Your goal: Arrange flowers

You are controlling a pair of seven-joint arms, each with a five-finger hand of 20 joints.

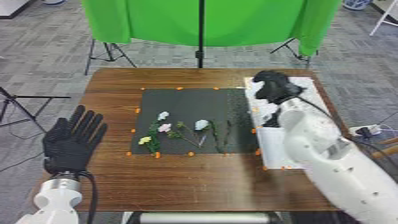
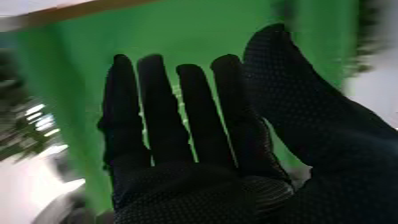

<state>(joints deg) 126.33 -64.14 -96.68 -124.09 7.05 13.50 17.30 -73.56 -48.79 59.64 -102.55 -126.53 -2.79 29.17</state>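
Note:
In the head view my right hand (image 1: 277, 88) is over the upper part of the white board at the table's right side. The right wrist view shows the same hand (image 2: 209, 190) with straight fingers and nothing held. My left hand (image 1: 71, 145) is raised at the table's left edge, fingers straight. On the dark mat are a yellow flower (image 1: 145, 140), a pink flower (image 1: 164, 128), a small white flower (image 1: 163, 115) and a larger white flower (image 1: 202, 124), with green stems below them.
The white board (image 1: 281, 159) lies along the right of the dark mat (image 1: 191, 100). Orange markers edge the mat. A green cloth (image 1: 160, 25) hangs beyond the brown table (image 1: 195, 192).

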